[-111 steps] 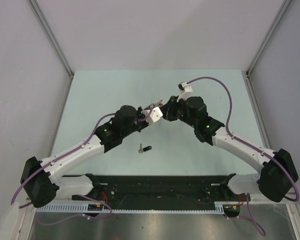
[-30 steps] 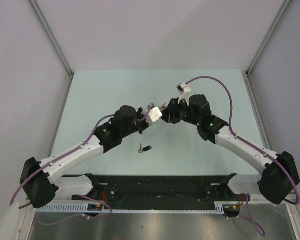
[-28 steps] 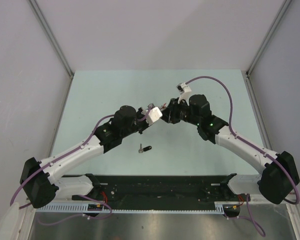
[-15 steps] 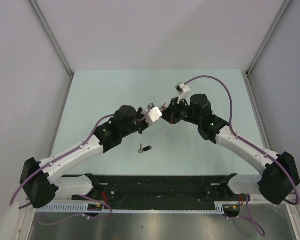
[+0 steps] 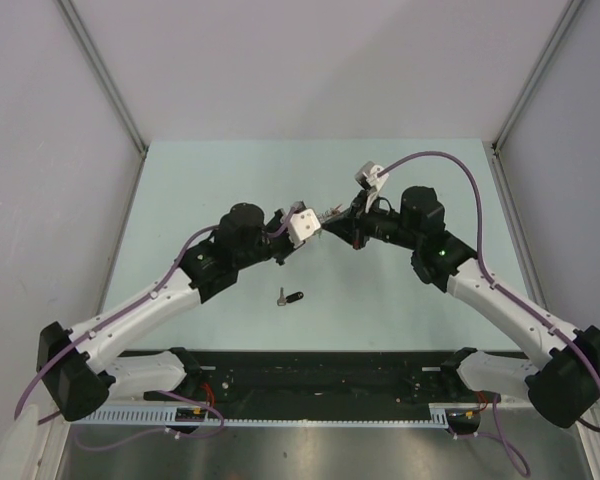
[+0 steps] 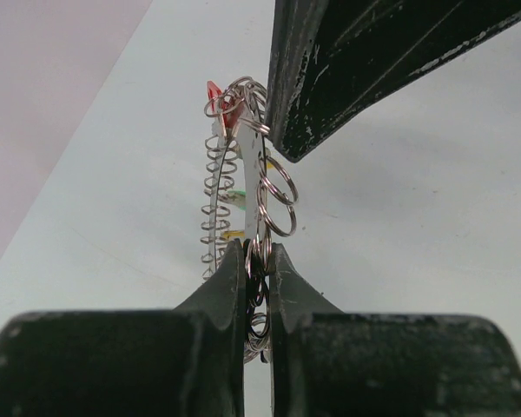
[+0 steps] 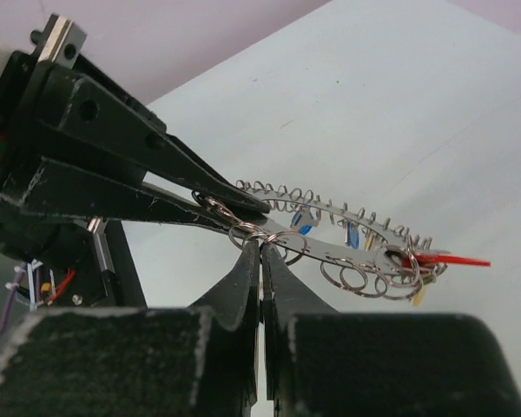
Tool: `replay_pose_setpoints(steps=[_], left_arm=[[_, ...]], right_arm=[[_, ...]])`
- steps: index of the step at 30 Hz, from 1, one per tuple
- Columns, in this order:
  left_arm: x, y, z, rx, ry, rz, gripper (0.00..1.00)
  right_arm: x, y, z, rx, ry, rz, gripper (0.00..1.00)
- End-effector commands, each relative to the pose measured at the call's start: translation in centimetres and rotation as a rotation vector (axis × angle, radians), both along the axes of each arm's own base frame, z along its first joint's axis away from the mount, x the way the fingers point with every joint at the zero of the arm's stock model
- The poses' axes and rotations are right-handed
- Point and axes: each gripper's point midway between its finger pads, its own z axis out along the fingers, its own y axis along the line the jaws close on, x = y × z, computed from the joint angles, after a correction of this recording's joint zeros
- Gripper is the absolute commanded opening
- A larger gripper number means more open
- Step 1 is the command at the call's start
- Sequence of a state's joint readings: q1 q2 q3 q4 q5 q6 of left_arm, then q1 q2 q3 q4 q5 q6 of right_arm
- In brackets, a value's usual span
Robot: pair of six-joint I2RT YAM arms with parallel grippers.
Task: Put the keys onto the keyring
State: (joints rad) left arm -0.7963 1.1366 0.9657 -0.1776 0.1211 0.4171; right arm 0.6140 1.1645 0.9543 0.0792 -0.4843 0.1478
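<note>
Left claw [image 6: 257, 252]: jaws pinched shut on the near edge of the keyring [image 6: 243, 156]. The band stands edge-on just past the fingertips, with small split rings [image 6: 278, 187] hanging off it.

Right claw [image 7: 260, 254]: closed on the same keyring from the opposite side, its tips just beyond the left claw's grip. At the ring's far end is a red-headed key [image 6: 214, 91].

Change over the last half second: the right arm's elbow swung outward and both wrists shifted slightly, with both grips kept.

The black-headed key [image 5: 292, 297] has not moved. It lies on the table [image 5: 200, 180], well to the near side of and below both claws.

Judgement: the ring is being re-oriented. That key is not yet threaded.

No legible writing or brand.
</note>
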Motion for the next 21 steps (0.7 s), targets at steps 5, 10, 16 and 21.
replay_pose_setpoints(steps=[5, 10, 16, 21], left_arm=[[-2.6, -1.9, 5.0, -0.112, -0.024, -0.192, 0.03], [-3.5, -2.2, 4.7, -0.128, 0.029, -0.266, 0.03], [-3.3, -1.4, 5.1, -0.142, 0.017, -0.27, 0.04], [-2.3, -1.0, 4.1, -0.109, 0.0, -0.229, 0.04]], right_arm=[[-2.7, -0.1, 3.9, -0.027, -0.306, 0.194, 0.0], [-3.4, -0.2, 2.9, -0.109, -0.412, 0.255, 0.0], [-3.5, -1.2, -0.5, -0.244, -0.369, 0.249, 0.19], [-4.4, -2.0, 0.3, -0.23, -0.319, 0.198, 0.38]])
